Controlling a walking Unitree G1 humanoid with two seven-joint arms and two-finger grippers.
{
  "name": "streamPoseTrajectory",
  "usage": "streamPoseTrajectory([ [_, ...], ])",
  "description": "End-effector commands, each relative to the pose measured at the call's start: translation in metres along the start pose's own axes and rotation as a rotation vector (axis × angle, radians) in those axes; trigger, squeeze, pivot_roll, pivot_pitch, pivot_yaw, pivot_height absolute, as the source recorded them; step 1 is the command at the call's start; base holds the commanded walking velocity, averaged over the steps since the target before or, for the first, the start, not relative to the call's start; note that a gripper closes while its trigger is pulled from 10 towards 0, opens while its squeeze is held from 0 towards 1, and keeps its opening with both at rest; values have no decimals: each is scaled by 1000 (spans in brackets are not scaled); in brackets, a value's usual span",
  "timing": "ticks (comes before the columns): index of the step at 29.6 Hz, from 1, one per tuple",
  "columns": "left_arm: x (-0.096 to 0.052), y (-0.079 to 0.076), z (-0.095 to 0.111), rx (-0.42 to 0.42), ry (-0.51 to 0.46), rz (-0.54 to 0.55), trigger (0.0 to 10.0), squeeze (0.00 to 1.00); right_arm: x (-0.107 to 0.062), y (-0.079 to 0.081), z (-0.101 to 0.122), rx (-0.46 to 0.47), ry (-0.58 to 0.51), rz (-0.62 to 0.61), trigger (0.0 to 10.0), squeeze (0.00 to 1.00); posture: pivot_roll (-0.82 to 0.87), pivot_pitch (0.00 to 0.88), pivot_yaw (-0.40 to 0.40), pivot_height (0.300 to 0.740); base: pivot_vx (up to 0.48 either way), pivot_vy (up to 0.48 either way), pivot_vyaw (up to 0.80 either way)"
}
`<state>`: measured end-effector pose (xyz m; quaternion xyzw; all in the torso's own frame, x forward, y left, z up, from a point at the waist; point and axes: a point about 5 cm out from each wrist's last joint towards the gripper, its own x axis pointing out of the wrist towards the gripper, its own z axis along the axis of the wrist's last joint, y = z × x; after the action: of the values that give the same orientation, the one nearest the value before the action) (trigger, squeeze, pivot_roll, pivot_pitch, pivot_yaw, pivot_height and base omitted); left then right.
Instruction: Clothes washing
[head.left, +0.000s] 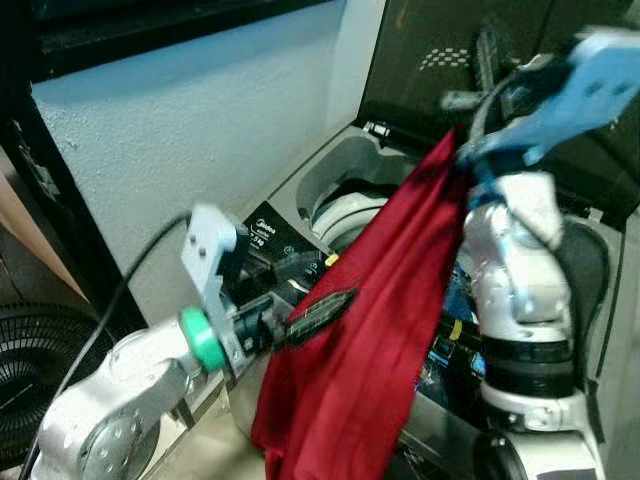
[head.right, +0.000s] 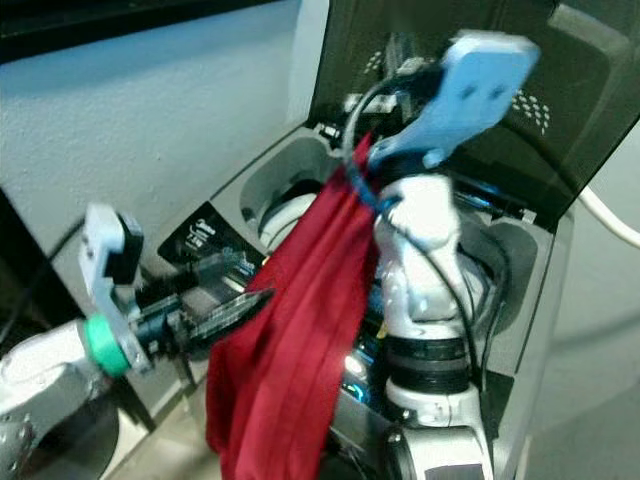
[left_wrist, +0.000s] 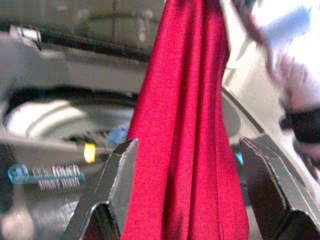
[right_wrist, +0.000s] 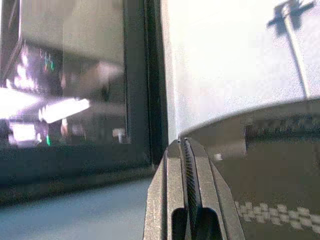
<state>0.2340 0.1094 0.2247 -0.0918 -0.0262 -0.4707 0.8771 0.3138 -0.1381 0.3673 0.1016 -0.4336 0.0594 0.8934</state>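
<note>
Overhead, right pincer (right_wrist: 186, 150): raised, fingers pressed together, red cloth (head.left: 370, 330) hanging from arm just below it above open washing machine (head.left: 335, 185).
Left pincer (left_wrist: 192, 165): spread wide, straddling cloth's lower folds.

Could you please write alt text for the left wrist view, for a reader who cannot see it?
A red cloth hangs in folds between the left gripper's open black fingers. Behind it lies the open washing machine, blurred, its pale drum rim visible.

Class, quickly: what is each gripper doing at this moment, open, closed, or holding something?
Left gripper: open, jaws either side of the hanging red cloth.
Right gripper: closed, empty, the red cloth hanging from the arm just below it over the washing machine.
</note>
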Motion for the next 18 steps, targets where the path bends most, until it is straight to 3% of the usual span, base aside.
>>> streamPoseTrajectory([
  [1,1,-1,-7,-45,19,-20,10000,0,7,-1,18,59,-68,4,10000,0,141,23,-28,740,0,0,0],
  [2,3,0,-14,-78,46,-36,10000,0,13,2,33,154,-111,48,10000,0,138,21,-27,740,0,0,0],
  [4,3,0,-15,-84,52,-40,10000,0,14,3,37,176,-120,61,10000,0,138,21,-27,740,0,0,0],
  [5,7,3,-24,-121,76,-46,10000,0,20,8,53,261,-165,123,10000,0,130,19,-23,740,0,0,0],
  [8,7,4,-25,-133,83,-50,10000,0,21,9,57,283,-176,141,10000,0,130,19,-23,740,0,0,0],
  [9,12,8,-30,-130,105,-49,10000,0,25,12,65,330,-197,184,10000,0,123,16,-21,740,0,0,0],
  [11,29,21,-38,-62,153,-49,10000,0,31,17,83,430,-245,278,10000,0,114,13,-21,740,0,0,0],
  [14,37,26,-36,-37,152,-53,10000,0,34,18,89,454,-256,312,10000,0,106,11,-19,740,0,0,0],
  [15,50,34,-31,27,153,-64,10000,0,36,21,99,488,-273,367,10000,0,97,8,-16,740,0,0,0],
  [18,58,39,-28,80,161,-69,10000,0,37,22,106,510,-283,401,10000,0,97,8,-16,740,0,0,0],
])
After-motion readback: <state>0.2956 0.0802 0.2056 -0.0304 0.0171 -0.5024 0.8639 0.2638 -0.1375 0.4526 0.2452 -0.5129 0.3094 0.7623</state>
